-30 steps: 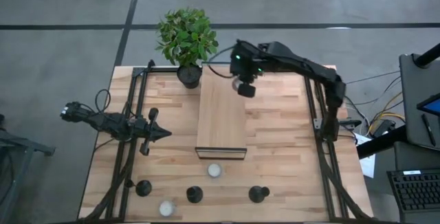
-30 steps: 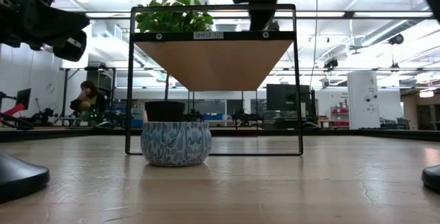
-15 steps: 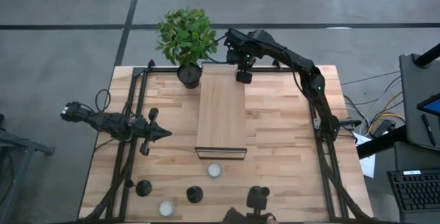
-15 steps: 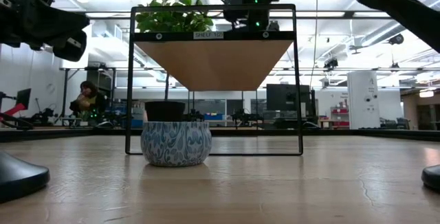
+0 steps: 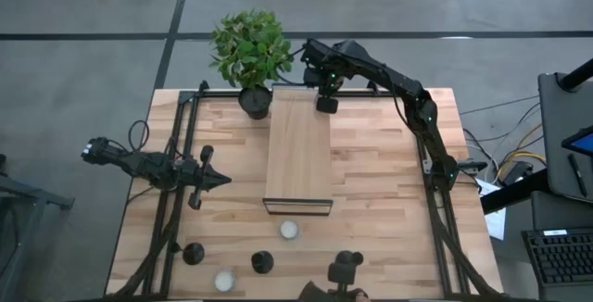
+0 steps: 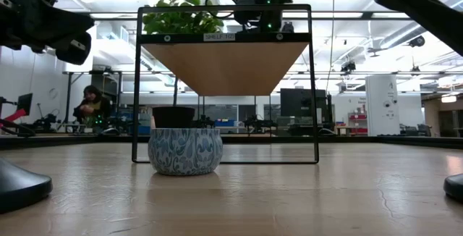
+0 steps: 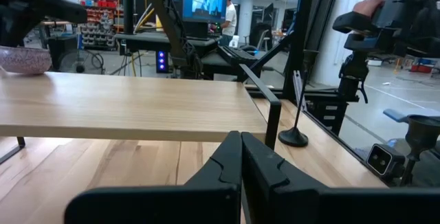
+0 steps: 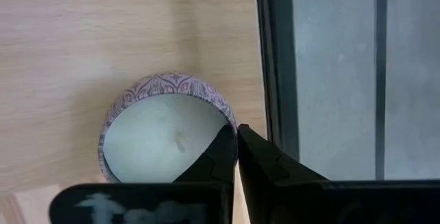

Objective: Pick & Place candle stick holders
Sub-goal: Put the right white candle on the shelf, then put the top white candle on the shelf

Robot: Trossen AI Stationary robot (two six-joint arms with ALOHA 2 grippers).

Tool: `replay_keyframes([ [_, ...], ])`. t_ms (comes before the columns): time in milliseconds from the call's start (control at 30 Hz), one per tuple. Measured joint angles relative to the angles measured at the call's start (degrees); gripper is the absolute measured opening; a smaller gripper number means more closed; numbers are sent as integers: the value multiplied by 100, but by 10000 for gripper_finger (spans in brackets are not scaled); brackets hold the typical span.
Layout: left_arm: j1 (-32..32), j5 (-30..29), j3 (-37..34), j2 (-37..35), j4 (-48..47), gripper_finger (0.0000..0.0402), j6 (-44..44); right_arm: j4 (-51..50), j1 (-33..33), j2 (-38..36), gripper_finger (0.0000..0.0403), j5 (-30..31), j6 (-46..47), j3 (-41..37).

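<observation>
Diff vs a second ago, near to far:
- Right candle stick holder (image 5: 345, 267) at 5 o'clock on the front edge is sitting still on its earlier spot. A dark shape is now poking in at the table (image 5: 389, 200) edge just beside it; can't tell what it is.
- Middle candle stick holder (image 5: 262, 262) at 6 o'clock and left candle stick holder (image 5: 193, 253) at 7 o'clock are sitting where they were, all three well apart and upright, none gripped.
- Front tealight (image 5: 223, 281) and the patterned tealight (image 5: 289, 231) just in front of the shelf (image 5: 298, 154) are unchanged.
- Left gripper (image 5: 222, 180) is still parked at 9 o'clock, pointing toward the shelf, fingers (image 7: 240, 162) pressed together, holding nothing.
- Right gripper (image 5: 326, 105) has moved from above the shelf board out to its far end at 12 o'clock, next to the plant (image 5: 250, 47).

Pose now: the right arm is reaching long from its 3 o'clock base across the far edge, wrist pointing down. Its fingers (image 8: 236, 138) are fully closed, gripping nothing, tips sitting at the rim of a patterned candle (image 8: 168, 138) on the shelf's far corner; can't tell if they're touching it.
</observation>
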Motion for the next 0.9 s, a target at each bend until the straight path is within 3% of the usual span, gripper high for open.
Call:
replay_keyframes([
  [467, 2, 0, 0, 0, 0, 0, 0, 290, 42, 0, 13, 9, -76, 0],
  [900, 1, 0, 0, 0, 0, 0, 0, 342, 64, -89, 98, 221, -100, 4],
])
